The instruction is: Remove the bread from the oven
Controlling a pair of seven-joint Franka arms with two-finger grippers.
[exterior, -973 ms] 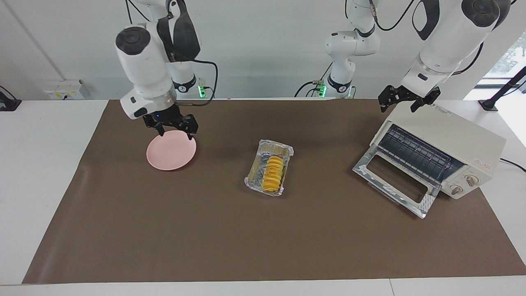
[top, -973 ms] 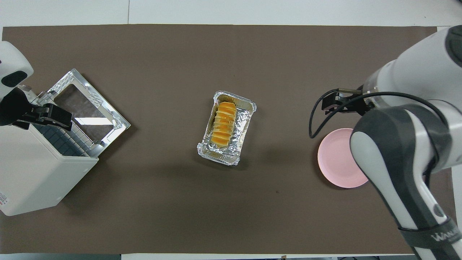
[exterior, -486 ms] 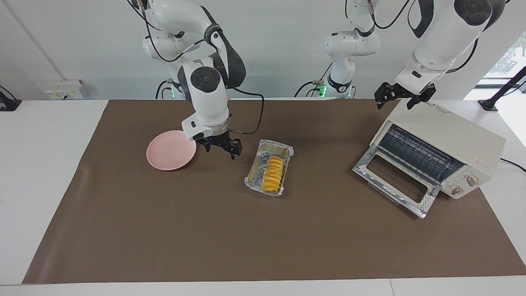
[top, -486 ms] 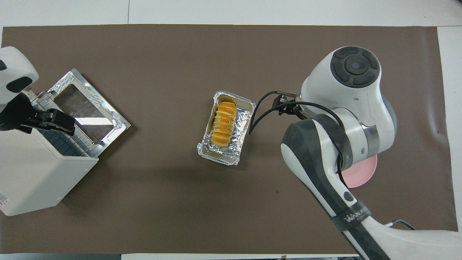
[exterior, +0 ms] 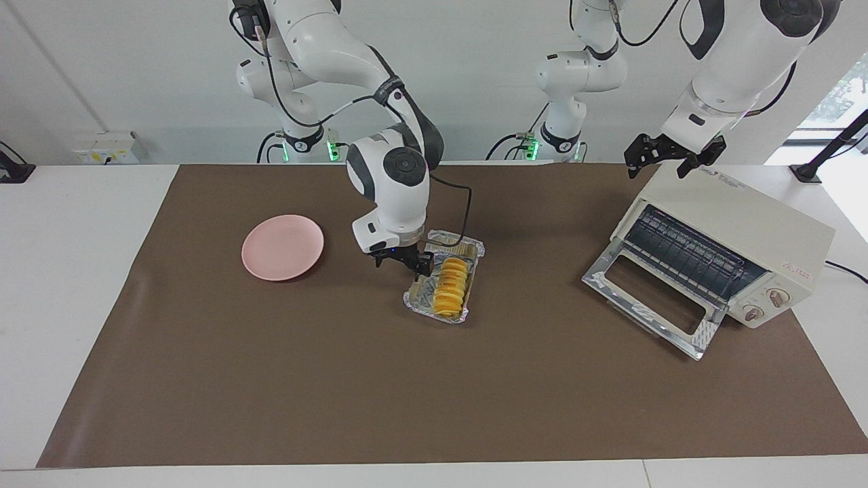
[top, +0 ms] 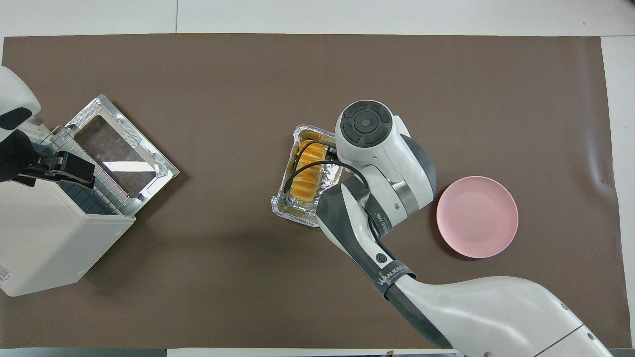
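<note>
The right pincer (exterior: 405, 262) has swung from beside the plate (exterior: 282, 247) to the tray (exterior: 444, 277) in the middle of the worktop (exterior: 339, 379); a second ago it hung over the plate's edge. It now sits low over the tray's rim on the plate's side, just beside the bread (exterior: 451, 286); its fingers point down, a wide gap between them, nothing held. Whether a fingertip touches the foil cannot be told. In the overhead view the right arm's wrist covers that side of the tray, and the pincer itself is hidden.

The bread lies in the tray, out of the oven (exterior: 736, 242), well apart from it. Tray, bread, plate and oven have not moved.

The left pincer (exterior: 673, 157) hovers over the oven's top edge nearest the robots, fingers spread wide and empty, about where it was before.

A brown mat (exterior: 271, 393) covers most of the white worktop; a pale wall runs along the robots' end, with a wall socket box (exterior: 105, 148) at the right arm's end.

The oven stands at the left arm's end, its glass door (exterior: 652, 299) dropped flat on the mat, the dark rack (exterior: 685, 252) showing bare. The plate lies toward the right arm's end, now uncovered
</note>
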